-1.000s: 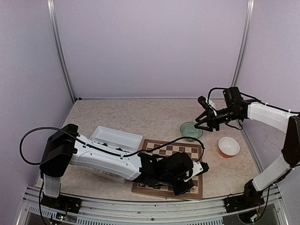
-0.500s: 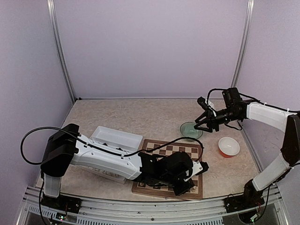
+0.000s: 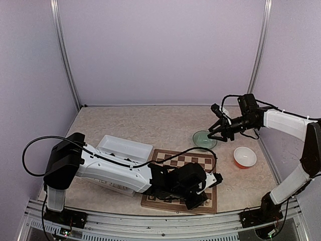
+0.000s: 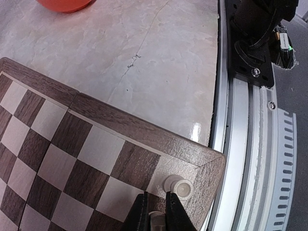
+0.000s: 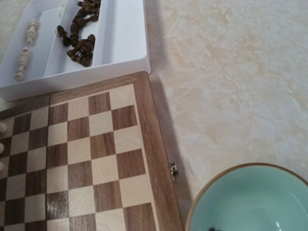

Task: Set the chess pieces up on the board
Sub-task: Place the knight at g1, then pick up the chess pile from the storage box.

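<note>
Board (image 3: 186, 161) lies on the counter (image 3: 150, 125), left hand (image 3: 200, 201) low over its near right corner; right hand (image 3: 214, 132) hangs above a green bowl (image 3: 200, 140), its spread I cannot tell; left wrist view: hand pinched narrow on a cream piece (image 4: 156, 220), second cream piece (image 4: 178, 186) standing on the corner square; right wrist view: white tray (image 5: 96, 71) just beside the board holds dark pieces (image 5: 79, 45) and pale pieces (image 5: 26, 48) in separate compartments

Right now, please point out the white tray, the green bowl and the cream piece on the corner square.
white tray (image 5: 96, 72): right wrist view, front wall.
green bowl (image 5: 240, 202): right wrist view, bare inner wall.
cream piece (image 4: 179, 186): left wrist view, its round top.
</note>
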You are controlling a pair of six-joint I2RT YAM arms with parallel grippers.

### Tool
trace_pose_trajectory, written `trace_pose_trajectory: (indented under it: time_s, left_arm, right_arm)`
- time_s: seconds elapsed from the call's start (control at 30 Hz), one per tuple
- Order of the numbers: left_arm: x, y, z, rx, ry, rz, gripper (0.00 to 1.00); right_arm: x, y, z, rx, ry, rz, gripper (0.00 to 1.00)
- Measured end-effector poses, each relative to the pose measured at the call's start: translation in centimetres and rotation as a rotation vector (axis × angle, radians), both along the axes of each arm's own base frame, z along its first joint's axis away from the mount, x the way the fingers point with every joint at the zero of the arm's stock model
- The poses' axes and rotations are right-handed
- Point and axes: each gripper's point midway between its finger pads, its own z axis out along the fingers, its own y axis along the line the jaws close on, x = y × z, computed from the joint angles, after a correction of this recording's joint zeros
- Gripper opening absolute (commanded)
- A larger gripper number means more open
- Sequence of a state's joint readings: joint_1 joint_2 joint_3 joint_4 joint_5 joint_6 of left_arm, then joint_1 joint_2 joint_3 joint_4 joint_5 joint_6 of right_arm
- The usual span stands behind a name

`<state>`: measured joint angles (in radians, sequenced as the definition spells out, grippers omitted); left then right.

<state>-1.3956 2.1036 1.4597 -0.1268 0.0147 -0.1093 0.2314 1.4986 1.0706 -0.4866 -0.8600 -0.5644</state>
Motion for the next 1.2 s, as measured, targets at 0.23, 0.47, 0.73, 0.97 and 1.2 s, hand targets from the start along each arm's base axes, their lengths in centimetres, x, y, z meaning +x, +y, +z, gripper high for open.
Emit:
trace_pose_trajectory:
  time_s: [0.23,0.47,0.73,0.97,1.2]
  left_arm:
    - [0.3,0.1,-0.1,0.002,-0.003,0.023,0.22]
    - [0.4,0.6,-0.7,0.018,-0.015,0.042,0.27]
    - [0.6,0.8,3.5,-0.031,-0.099,0.074,0.34]
    - [3.3,4.2,14.8,-0.200,-0.225,0.270,0.44]
    - [12.6,16.8,13.9,-0.115,-0.183,0.846,0.41]
  right_arm:
    - [0.0,0.0,0.0,-0.001,0.002,0.000,0.47]
    - [0.0,0.0,0.0,0.000,0.002,0.000,0.47]
    - [-0.1,0.0,0.0,-0.001,0.003,0.000,0.47]
    - [0.0,0.0,0.3,-0.002,0.002,0.000,0.47]
    - [0.3,-0.2,0.3,-0.023,-0.023,-0.006,0.47]
